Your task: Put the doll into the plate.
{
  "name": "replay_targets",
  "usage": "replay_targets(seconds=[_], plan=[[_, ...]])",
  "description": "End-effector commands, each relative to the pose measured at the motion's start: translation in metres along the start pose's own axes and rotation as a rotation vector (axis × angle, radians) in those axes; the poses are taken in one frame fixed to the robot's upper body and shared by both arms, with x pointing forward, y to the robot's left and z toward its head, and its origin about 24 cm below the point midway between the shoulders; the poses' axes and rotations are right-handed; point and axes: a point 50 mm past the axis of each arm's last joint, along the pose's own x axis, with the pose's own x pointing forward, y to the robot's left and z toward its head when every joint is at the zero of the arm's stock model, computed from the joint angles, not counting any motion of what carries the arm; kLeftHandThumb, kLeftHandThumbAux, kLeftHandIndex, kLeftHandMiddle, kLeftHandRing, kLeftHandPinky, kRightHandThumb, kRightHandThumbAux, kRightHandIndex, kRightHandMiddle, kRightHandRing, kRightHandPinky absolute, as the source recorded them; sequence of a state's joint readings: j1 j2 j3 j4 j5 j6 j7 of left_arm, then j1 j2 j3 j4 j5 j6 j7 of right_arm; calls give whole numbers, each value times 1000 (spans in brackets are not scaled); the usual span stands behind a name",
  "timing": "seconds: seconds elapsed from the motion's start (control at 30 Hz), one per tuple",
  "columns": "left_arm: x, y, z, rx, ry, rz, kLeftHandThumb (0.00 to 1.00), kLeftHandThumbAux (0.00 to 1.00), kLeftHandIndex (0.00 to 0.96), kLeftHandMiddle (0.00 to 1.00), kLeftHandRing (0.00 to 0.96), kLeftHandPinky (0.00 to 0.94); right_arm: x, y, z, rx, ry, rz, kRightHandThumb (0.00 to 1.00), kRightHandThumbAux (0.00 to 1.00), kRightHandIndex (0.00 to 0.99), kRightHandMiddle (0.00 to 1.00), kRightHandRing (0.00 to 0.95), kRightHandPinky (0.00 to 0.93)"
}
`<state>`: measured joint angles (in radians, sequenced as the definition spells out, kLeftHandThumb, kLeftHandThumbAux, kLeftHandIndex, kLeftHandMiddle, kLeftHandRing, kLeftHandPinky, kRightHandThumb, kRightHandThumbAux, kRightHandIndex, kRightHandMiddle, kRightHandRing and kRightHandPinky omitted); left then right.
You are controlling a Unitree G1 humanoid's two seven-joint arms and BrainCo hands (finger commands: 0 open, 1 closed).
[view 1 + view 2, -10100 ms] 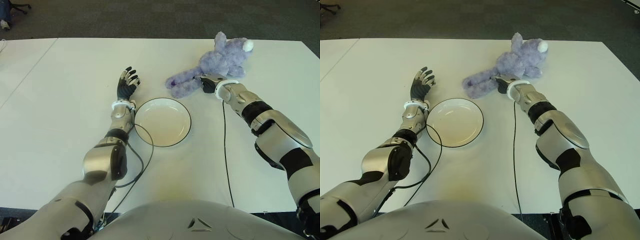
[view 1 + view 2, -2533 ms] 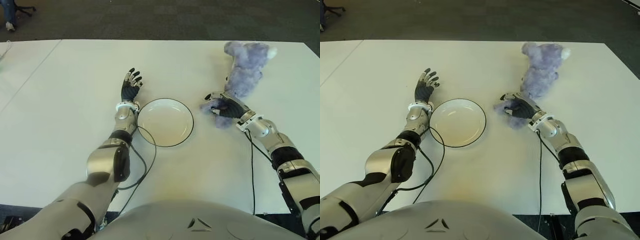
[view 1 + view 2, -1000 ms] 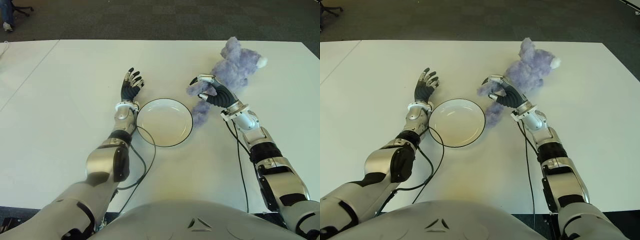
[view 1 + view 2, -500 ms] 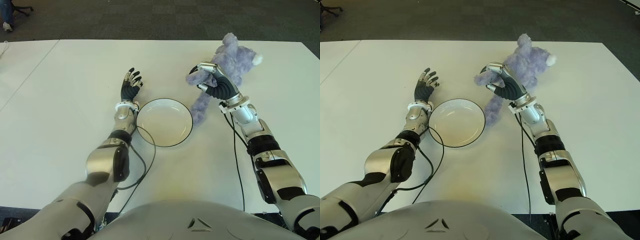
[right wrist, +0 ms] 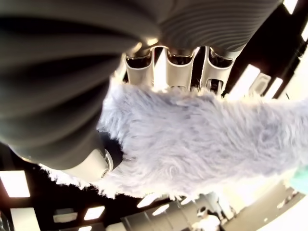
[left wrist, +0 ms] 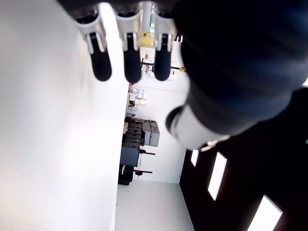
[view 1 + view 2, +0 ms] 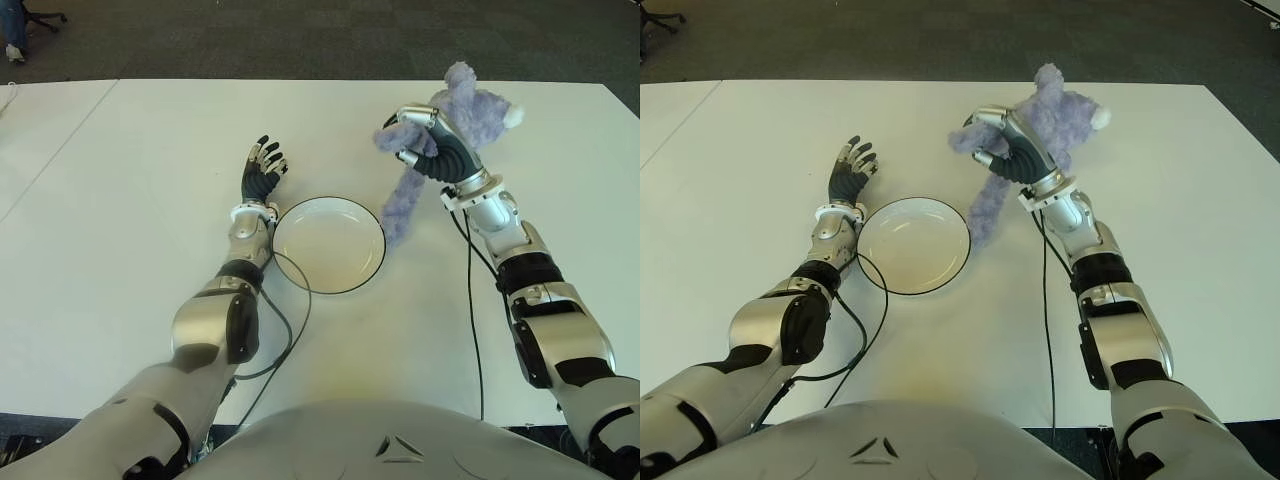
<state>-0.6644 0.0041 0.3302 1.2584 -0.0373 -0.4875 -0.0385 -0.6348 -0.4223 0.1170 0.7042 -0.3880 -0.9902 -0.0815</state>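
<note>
- The right robot hand is raised above the desk, just right of and beyond the plate, its fingers curled tight around the doll.
- The doll is a purple plush; the grip is on a limb near its body, and the right wrist view shows fur filling the palm.
- The doll's head and body sit behind the hand, toward the desk's far edge, while one long leg hangs down, its tip just beside the plate's right rim.
- The plate is white with a dark rim and holds nothing.
- The left robot hand shows just left of and beyond the plate, palm facing sideways, fingers spread loosely and holding nothing.
- A black cable loops from the left arm past the plate's near edge.
</note>
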Motion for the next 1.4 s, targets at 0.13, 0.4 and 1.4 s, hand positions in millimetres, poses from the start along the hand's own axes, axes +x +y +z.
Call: replay_targets(seconds=[0.13, 0.4, 1.4], plan=[[-39, 10, -69, -18, 317, 55, 554, 870, 115, 173, 172, 230, 11, -15, -1, -32, -16, -44, 715, 708, 441, 870, 874, 889], [-39, 10, -69, -20, 317, 54, 556, 867, 107, 171, 169, 213, 15, -21, -4, -6, 15, -60, 715, 710, 440, 874, 884, 886], [-39, 12, -69, -20, 318, 60, 502, 863, 99, 176, 182, 230, 10, -29, -12, -4, 67, -82, 715, 710, 440, 875, 884, 881]])
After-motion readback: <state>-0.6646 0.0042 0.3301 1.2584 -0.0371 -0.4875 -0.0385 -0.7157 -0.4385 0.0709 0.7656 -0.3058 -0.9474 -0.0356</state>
